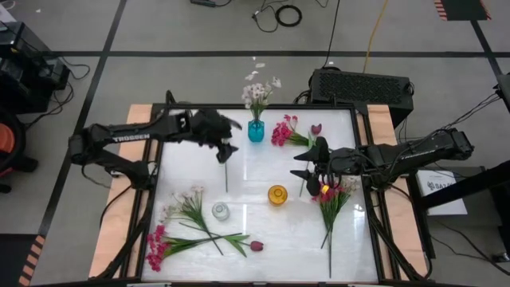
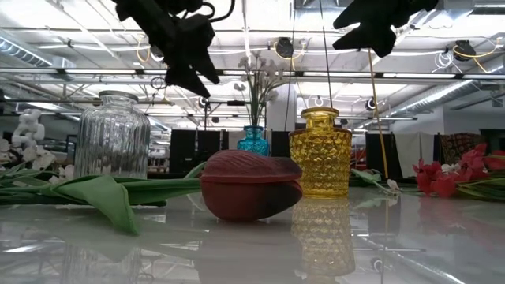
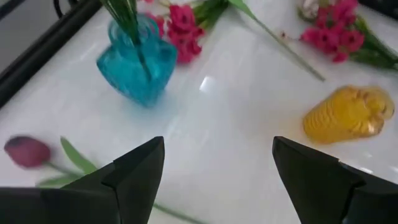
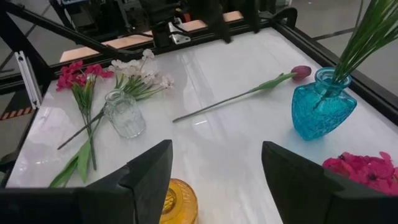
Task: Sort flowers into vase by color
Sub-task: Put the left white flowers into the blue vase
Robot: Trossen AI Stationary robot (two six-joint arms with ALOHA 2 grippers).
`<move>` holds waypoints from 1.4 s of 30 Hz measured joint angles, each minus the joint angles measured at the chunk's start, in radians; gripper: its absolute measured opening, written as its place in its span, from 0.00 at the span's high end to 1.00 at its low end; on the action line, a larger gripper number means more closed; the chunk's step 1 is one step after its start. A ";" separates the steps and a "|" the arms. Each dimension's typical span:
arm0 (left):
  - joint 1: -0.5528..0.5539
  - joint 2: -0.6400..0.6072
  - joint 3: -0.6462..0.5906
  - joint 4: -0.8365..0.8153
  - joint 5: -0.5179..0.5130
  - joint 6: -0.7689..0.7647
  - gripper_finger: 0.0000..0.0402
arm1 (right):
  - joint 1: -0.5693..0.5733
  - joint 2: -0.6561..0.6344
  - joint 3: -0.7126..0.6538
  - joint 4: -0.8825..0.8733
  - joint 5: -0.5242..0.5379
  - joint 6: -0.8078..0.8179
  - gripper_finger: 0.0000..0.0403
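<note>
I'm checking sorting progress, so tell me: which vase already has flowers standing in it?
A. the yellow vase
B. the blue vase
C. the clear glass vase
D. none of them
B: the blue vase holds a spray of white flowers upright, while the yellow vase and the clear vase show no stems inside.

White table (image 1: 247, 171): blue vase (image 1: 255, 131), yellow vase (image 1: 276, 194), clear vase (image 1: 221, 211), loose flowers (image 1: 187, 227).
</note>
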 joint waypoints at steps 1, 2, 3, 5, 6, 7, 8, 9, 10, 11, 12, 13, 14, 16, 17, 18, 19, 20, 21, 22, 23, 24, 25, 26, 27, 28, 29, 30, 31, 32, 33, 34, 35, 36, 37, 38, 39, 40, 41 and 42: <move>-0.028 -0.014 -0.014 0.002 -0.031 -0.022 0.24 | 0.000 0.000 0.000 -0.001 0.000 0.005 0.41; -0.059 -0.028 -0.027 0.011 -0.065 -0.045 0.24 | 0.000 0.000 0.000 -0.005 0.000 0.012 0.41; -0.089 -0.042 -0.039 0.016 -0.101 -0.064 0.24 | 0.000 0.000 0.000 -0.012 0.000 0.017 0.41; -0.156 -0.073 -0.061 0.027 -0.180 -0.100 0.24 | 0.000 0.000 0.000 -0.017 0.000 0.027 0.41; -0.187 -0.091 -0.071 0.031 -0.227 -0.125 0.24 | 0.000 0.000 0.000 -0.017 0.000 0.039 0.41; -0.219 -0.111 -0.081 0.034 -0.279 -0.160 0.24 | 0.000 0.000 0.000 -0.017 0.000 0.050 0.41; -0.251 -0.131 -0.092 0.034 -0.336 -0.194 0.24 | 0.000 0.000 0.000 -0.017 0.000 0.060 0.41; -0.283 -0.149 -0.103 0.034 -0.396 -0.225 0.24 | 0.000 0.000 0.000 -0.017 0.000 0.066 0.41; -0.316 -0.166 -0.114 0.033 -0.455 -0.249 0.24 | 0.000 0.000 0.000 -0.017 0.000 0.066 0.41; -0.348 -0.182 -0.125 0.031 -0.508 -0.266 0.24 | 0.000 0.000 0.000 -0.017 0.000 0.066 0.41; -0.375 -0.193 -0.131 0.030 -0.554 -0.270 0.24 | 0.000 0.000 0.000 -0.017 0.000 0.066 0.41; -0.399 -0.201 -0.133 0.034 -0.585 -0.270 0.24 | 0.000 0.000 0.000 -0.017 0.000 0.066 0.41; -0.417 -0.209 -0.139 0.037 -0.599 -0.270 0.24 | 0.000 0.000 0.000 -0.017 0.000 0.066 0.41; -0.452 -0.222 -0.153 0.031 -0.602 -0.276 0.24 | 0.000 0.000 0.000 -0.012 0.002 0.067 0.41; -0.470 -0.222 -0.158 0.033 -0.601 -0.289 0.24 | 0.000 0.000 0.000 -0.009 0.003 0.070 0.41; -0.488 -0.221 -0.161 0.034 -0.601 -0.298 0.24 | 0.000 0.000 0.000 -0.009 0.003 0.071 0.41; -0.508 -0.221 -0.164 0.032 -0.596 -0.300 0.24 | 0.000 0.000 0.000 -0.009 0.003 0.071 0.41; -0.529 -0.221 -0.167 0.031 -0.593 -0.299 0.24 | 0.000 0.000 0.000 -0.008 0.004 0.071 0.41; -0.549 -0.221 -0.169 0.033 -0.593 -0.300 0.24 | 0.000 0.000 0.000 -0.008 0.004 0.071 0.41; -0.567 -0.221 -0.172 0.033 -0.593 -0.303 0.24 | 0.000 0.000 0.000 -0.008 0.004 0.071 0.41; -0.585 -0.221 -0.172 0.029 -0.593 -0.319 0.24 | 0.000 0.000 0.000 -0.008 0.004 0.071 0.41; -0.602 -0.221 -0.173 0.027 -0.593 -0.340 0.24 | 0.000 0.000 0.000 -0.008 0.004 0.070 0.41; -0.618 -0.223 -0.173 0.026 -0.593 -0.363 0.24 | -0.001 0.000 0.000 -0.006 0.004 0.069 0.41; -0.635 -0.226 -0.173 0.021 -0.593 -0.380 0.24 | -0.003 0.000 0.000 -0.003 0.004 0.063 0.41; -0.653 -0.229 -0.173 0.012 -0.592 -0.392 0.24 | -0.005 0.000 0.000 0.000 0.004 0.059 0.41; -0.671 -0.233 -0.173 0.007 -0.588 -0.403 0.24 | -0.009 0.000 0.000 0.001 0.004 0.051 0.41; -0.691 -0.238 -0.173 -0.002 -0.588 -0.415 0.24 | -0.010 0.000 0.000 0.002 0.005 0.045 0.41; -0.709 -0.247 -0.173 -0.019 -0.589 -0.429 0.24 | -0.013 0.000 0.000 0.007 0.005 0.038 0.41; -0.726 -0.257 -0.173 -0.030 -0.595 -0.443 0.24 | -0.015 0.000 0.000 0.012 0.005 0.028 0.41; -0.741 -0.266 -0.173 -0.031 -0.611 -0.454 0.24 | -0.016 0.000 0.000 0.019 0.005 0.018 0.41; -0.755 -0.275 -0.172 -0.029 -0.629 -0.458 0.24 | -0.016 0.000 0.000 0.025 0.005 0.010 0.41; -0.770 -0.282 -0.172 -0.030 -0.643 -0.464 0.24 | -0.017 0.000 0.000 0.030 0.005 -0.001 0.41; -0.786 -0.289 -0.172 -0.031 -0.654 -0.467 0.24 | -0.017 0.000 0.000 0.043 0.005 -0.009 0.41; -0.800 -0.295 -0.172 -0.030 -0.658 -0.474 0.24 | -0.017 0.000 0.000 0.052 0.004 -0.010 0.41; -0.813 -0.301 -0.172 -0.030 -0.662 -0.476 0.24 | -0.017 0.000 0.000 0.055 0.004 -0.009 0.41; -0.827 -0.307 -0.172 -0.030 -0.663 -0.475 0.24 | -0.017 0.000 0.000 0.057 0.004 -0.007 0.41; -0.842 -0.311 -0.172 -0.032 -0.665 -0.475 0.24 | -0.017 0.000 0.000 0.058 0.004 -0.003 0.41; -0.858 -0.314 -0.172 -0.038 -0.665 -0.475 0.24 | -0.018 0.000 0.000 0.055 0.003 0.003 0.41; -0.876 -0.315 -0.172 -0.049 -0.661 -0.475 0.24 | -0.018 0.000 0.000 0.052 0.000 0.012 0.41; -0.896 -0.316 -0.172 -0.069 -0.640 -0.475 0.24 | -0.017 0.000 0.000 0.048 -0.003 0.021 0.41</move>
